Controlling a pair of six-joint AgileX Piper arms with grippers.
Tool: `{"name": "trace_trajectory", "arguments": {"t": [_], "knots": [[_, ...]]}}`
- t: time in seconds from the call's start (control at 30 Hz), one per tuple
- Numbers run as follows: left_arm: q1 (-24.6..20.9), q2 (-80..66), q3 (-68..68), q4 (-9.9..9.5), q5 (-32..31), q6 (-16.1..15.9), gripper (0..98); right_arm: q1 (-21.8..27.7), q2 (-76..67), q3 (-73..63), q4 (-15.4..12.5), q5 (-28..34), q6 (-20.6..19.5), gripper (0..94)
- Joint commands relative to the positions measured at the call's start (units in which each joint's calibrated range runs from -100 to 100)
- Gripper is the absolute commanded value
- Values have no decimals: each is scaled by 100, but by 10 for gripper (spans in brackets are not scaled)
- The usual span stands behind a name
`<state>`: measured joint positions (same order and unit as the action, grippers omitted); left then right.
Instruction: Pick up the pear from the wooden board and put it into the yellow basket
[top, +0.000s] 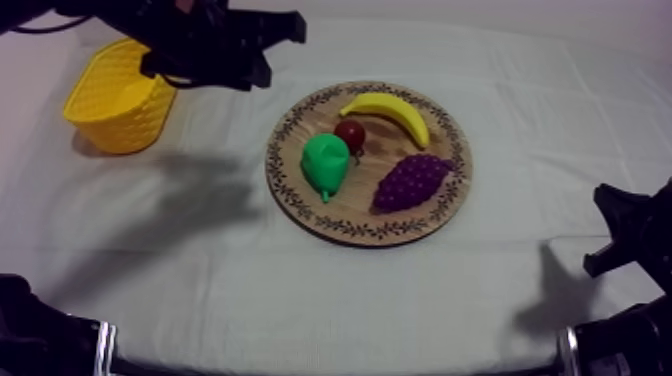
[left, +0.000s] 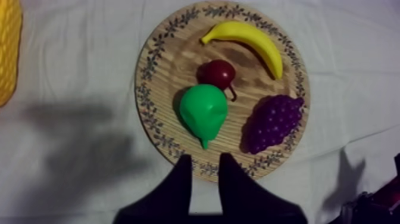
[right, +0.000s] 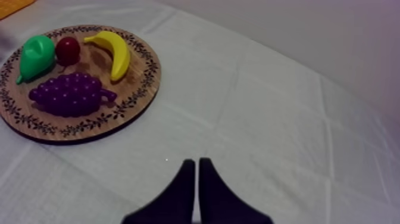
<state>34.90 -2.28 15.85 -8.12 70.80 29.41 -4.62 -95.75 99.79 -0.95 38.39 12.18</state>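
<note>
The top camera sits above the robot's side of the cloth (top: 480, 300) and looks down at a slant on the wooden board (top: 352, 208). It is far enough back to take in the yellow basket (top: 115, 100) beyond the board's left. The left wrist camera hangs over the board, close, facing nearly straight down. The right wrist camera sits low to the board's right, well apart, looking across the cloth toward it. All three views share the whole board.
</note>
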Motion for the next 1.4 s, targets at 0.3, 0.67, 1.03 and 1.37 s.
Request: {"name": "trace_trajectory", "arguments": {"t": [0.3, 0.67, 1.03, 1.37], "knots": [[2, 748, -197, 162, 11, -71, 855, 3, -1, -1, 0, 0, 0, 5], [2, 1592, -537, 279, 0, 37, 951, 3, -1, -1, 0, 0, 0, 5], [-63, 2575, -1251, 616, 24, -248, 959, 3, -1, -1, 0, 0, 0, 5], [-120, 3499, -1985, 801, 558, -416, 959, 3, -1, -1, 0, 0, 0, 5]]}}
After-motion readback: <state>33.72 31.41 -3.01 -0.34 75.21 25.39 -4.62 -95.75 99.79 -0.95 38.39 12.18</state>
